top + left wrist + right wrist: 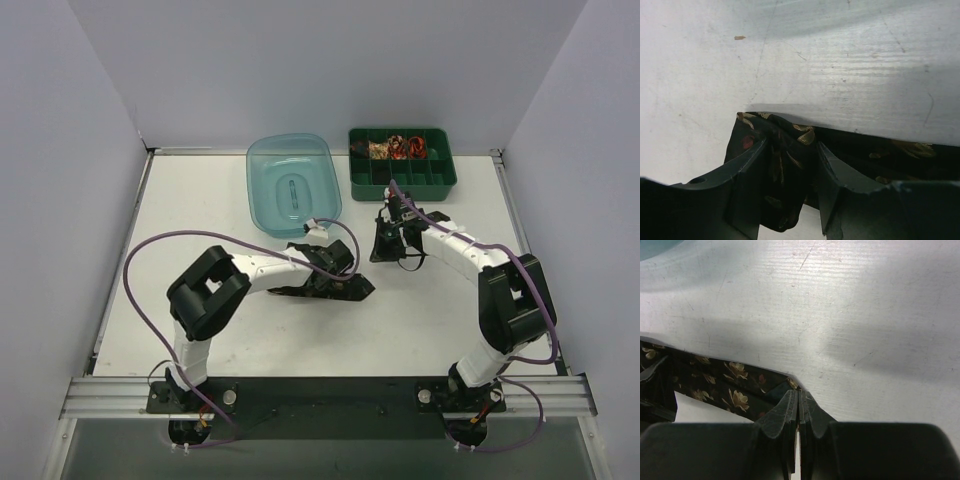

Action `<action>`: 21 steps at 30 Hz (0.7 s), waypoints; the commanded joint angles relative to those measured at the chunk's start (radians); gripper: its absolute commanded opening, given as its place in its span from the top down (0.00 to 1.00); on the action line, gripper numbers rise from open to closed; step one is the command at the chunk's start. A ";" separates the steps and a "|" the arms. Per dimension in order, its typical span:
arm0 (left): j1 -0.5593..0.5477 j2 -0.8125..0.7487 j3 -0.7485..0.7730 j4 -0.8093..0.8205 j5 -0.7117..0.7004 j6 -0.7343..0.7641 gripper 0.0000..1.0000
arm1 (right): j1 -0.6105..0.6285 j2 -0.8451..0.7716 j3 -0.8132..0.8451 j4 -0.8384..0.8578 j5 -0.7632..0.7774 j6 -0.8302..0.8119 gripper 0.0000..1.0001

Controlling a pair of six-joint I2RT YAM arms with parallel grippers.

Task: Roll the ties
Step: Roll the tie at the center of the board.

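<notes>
The black tie (pixel 300 291) with gold-tan flowers lies on the white table between the two arms. My left gripper (pixel 345 280) is low on it. In the left wrist view my left gripper (pixel 790 165) has a bunched fold of the tie (pixel 782 142) between its two fingers. My right gripper (pixel 388 250) is just right of it. In the right wrist view my right gripper (pixel 799 394) is shut, holding nothing, and the tie (pixel 730 385) runs off to the left. Rolled red and beige ties (pixel 398 148) sit in the green tray.
The green compartment tray (pixel 447 170) stands at the back right. A teal plastic basin (pixel 258 190) stands at the back centre, just behind my left gripper. Purple cables loop over both arms. White walls close in the table's sides.
</notes>
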State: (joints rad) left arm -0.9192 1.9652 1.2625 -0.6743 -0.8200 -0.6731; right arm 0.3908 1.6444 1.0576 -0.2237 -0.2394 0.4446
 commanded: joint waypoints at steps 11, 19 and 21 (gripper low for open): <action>-0.009 -0.109 -0.117 0.151 0.228 -0.106 0.50 | 0.005 -0.032 0.027 -0.048 0.012 -0.006 0.97; -0.010 -0.196 -0.117 0.120 0.141 -0.118 0.48 | 0.033 -0.038 0.041 -0.049 0.014 -0.009 0.97; -0.010 -0.236 -0.121 0.117 0.119 -0.111 0.46 | 0.040 -0.038 0.048 -0.051 0.012 -0.010 0.97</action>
State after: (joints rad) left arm -0.9222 1.8240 1.1488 -0.5575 -0.6937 -0.7551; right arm 0.4133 1.6444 1.0607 -0.2394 -0.2390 0.4419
